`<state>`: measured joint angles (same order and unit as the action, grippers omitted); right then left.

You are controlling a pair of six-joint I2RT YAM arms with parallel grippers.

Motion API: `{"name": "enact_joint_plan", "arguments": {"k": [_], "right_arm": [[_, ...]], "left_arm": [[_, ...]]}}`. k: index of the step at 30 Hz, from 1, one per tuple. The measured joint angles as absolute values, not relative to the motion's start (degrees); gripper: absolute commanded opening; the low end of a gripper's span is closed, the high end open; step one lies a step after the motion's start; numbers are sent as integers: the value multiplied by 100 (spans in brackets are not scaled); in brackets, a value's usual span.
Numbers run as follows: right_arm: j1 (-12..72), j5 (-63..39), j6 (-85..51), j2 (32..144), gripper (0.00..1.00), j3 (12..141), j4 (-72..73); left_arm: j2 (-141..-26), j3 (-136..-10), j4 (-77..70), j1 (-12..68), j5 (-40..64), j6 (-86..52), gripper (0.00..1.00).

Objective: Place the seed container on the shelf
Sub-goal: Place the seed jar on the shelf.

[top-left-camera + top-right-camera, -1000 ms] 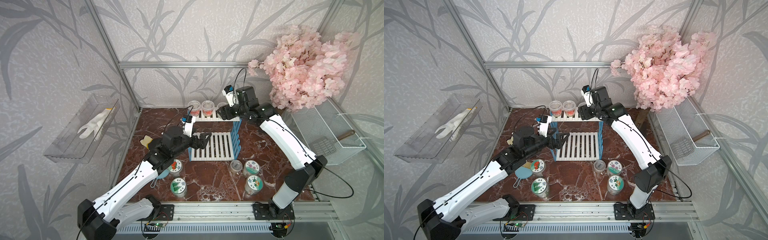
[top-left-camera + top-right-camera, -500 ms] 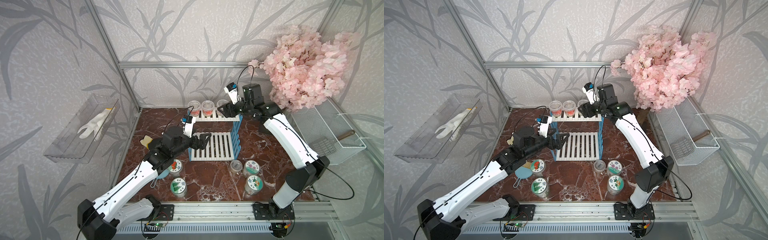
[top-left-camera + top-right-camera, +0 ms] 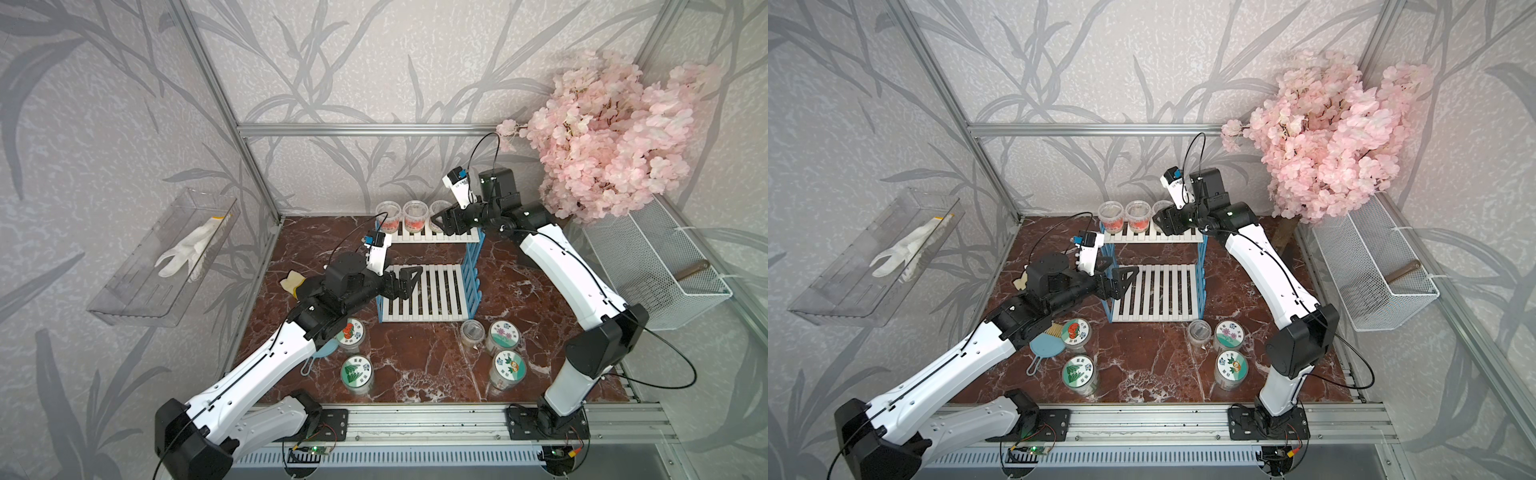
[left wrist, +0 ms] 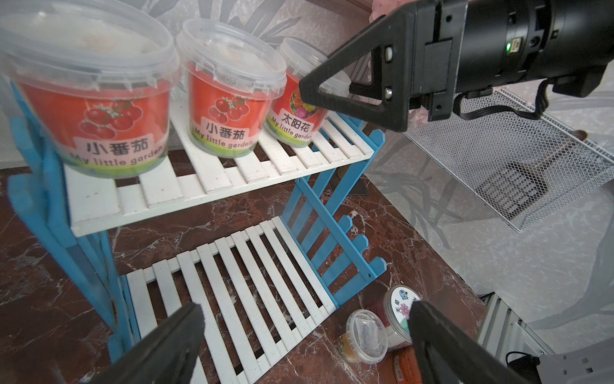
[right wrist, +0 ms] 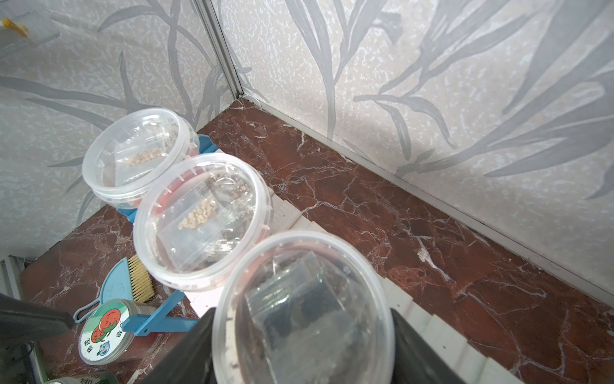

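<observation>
Your right gripper [image 3: 440, 220] barely moves, jaws still part-closed on the seed container [image 5: 304, 309], which sits on the shelf [image 3: 471, 270] top tier, 3 o'clock of the tomato tub [image 3: 415, 214]. Only release looks left; left gripper [image 3: 405, 284] gapes wide, empty

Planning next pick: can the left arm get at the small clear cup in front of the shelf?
Probably yes. The left gripper is open over the lower tier, and nothing stands between it and the clear cup. The flower-lid jar close beside it leaves little finger room.

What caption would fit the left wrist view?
Right gripper holds a seed container on the shelf's top tier, beside two tomato tubs.
</observation>
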<state>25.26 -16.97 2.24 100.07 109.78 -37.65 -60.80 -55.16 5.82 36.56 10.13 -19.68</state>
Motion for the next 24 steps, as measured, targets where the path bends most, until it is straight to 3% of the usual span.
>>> {"name": "enact_joint_plan", "arguments": {"k": [5, 24], "right_arm": [[2521, -1675, 244, 10007, 78, 10978, -3756], [2521, -1627, 346, 10007, 73, 11054, -3822]], "left_arm": [[-6080, -5516, 591, 3656, 1013, -1951, 100], [-6080, -5516, 600, 3656, 993, -1944, 100]]}}
